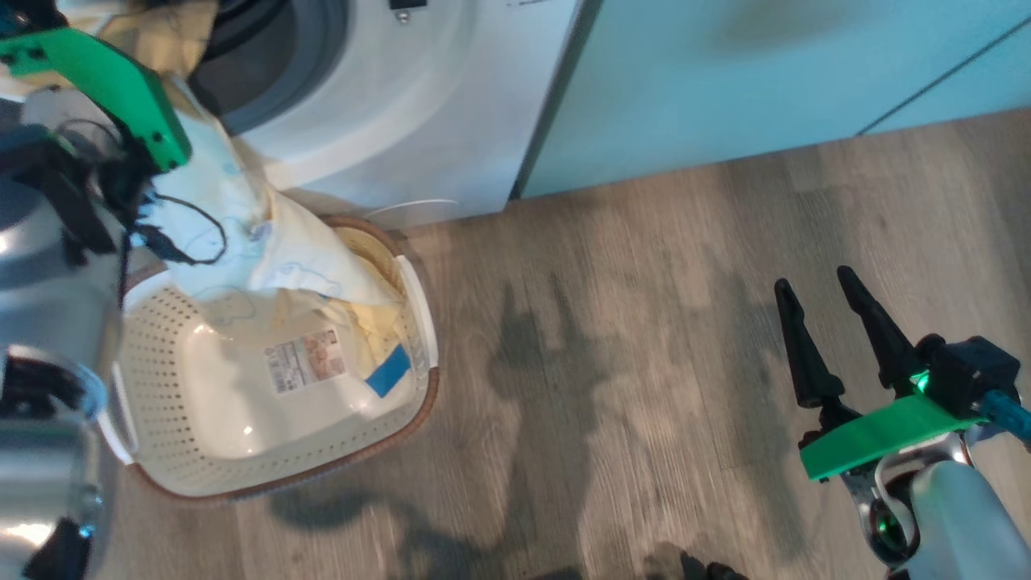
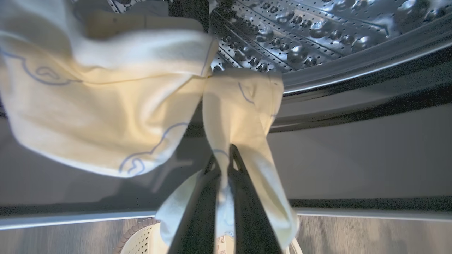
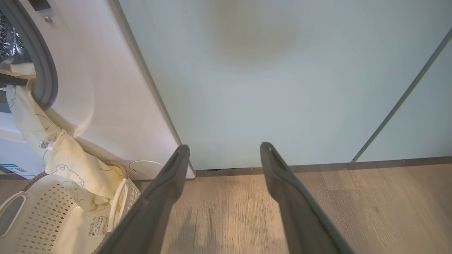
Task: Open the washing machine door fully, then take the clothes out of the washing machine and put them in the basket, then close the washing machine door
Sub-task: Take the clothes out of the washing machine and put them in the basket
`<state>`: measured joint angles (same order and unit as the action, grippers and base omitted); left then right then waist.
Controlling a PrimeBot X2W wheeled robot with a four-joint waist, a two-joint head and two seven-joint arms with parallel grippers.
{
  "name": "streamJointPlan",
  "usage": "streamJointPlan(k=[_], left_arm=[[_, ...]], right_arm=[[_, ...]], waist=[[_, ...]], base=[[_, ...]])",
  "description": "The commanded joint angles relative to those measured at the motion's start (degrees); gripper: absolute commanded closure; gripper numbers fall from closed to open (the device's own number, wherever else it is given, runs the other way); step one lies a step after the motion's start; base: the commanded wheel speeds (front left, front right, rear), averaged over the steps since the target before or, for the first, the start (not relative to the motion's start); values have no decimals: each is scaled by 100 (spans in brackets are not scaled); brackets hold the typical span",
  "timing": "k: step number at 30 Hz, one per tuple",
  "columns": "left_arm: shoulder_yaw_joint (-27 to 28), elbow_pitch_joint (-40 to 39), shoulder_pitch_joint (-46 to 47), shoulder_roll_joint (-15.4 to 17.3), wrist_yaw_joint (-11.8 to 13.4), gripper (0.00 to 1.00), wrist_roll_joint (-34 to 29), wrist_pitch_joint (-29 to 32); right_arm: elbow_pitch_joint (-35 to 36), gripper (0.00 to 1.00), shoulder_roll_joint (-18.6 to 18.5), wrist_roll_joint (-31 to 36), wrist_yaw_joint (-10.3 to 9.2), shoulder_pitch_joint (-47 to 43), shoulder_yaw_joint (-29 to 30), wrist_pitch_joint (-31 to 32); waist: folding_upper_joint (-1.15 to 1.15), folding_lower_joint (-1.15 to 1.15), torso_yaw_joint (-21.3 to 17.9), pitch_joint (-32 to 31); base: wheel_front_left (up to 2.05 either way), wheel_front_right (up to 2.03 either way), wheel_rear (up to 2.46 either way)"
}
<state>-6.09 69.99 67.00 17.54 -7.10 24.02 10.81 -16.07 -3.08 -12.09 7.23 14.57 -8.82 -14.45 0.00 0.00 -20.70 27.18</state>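
Some clothes (image 2: 106,106) within left end effector (image 2: 224,158)

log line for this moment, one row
phase: unloading clothes | left pincer: shut on clothes | clothes: draped from washing machine into basket | right pincer: open, above floor

Nothing here can truly be read. The sticker (image 1: 306,361) on the floor of the basket (image 1: 153,362) carries a barcode and a small picture, but its print is too fine to make out. A little white tag (image 3: 44,144) on the clothes (image 3: 77,162) is equally illegible.
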Motion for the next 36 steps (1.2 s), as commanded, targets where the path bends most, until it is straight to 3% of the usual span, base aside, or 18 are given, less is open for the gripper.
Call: streamJointPlan(k=[1, 8, 19, 27, 36], left_arm=[[-3, -241, -87, 146, -23, 100, 105, -180], [-509, -870, -806, -248, -36, 100, 371, -598], [-989, -1973, -2367, -378, -38, 100, 957, -810], [-1068, -2264, -3362, -493, 26, 100, 1130, -655], [-1092, -1982, -3616, -613, 68, 100, 1240, -706]], right_arm=[[143, 0, -100, 40, 25, -16, -40, -55], [121, 0, -235, 54, 25, -140, -1, -55], [82, 0, -380, 68, 25, -349, -37, -55], [93, 0, -470, 57, 25, -436, -75, -55], [134, 0, -522, 19, 25, -329, -125, -55]], waist=[[0, 0, 125, -126], [0, 0, 541, -485], [0, 0, 1048, -1023], [0, 0, 1163, -1117], [0, 0, 1046, -940]], base=[[0, 0, 0], [0, 0, 0], [0, 0, 0], [0, 0, 0], [0, 0, 0]])
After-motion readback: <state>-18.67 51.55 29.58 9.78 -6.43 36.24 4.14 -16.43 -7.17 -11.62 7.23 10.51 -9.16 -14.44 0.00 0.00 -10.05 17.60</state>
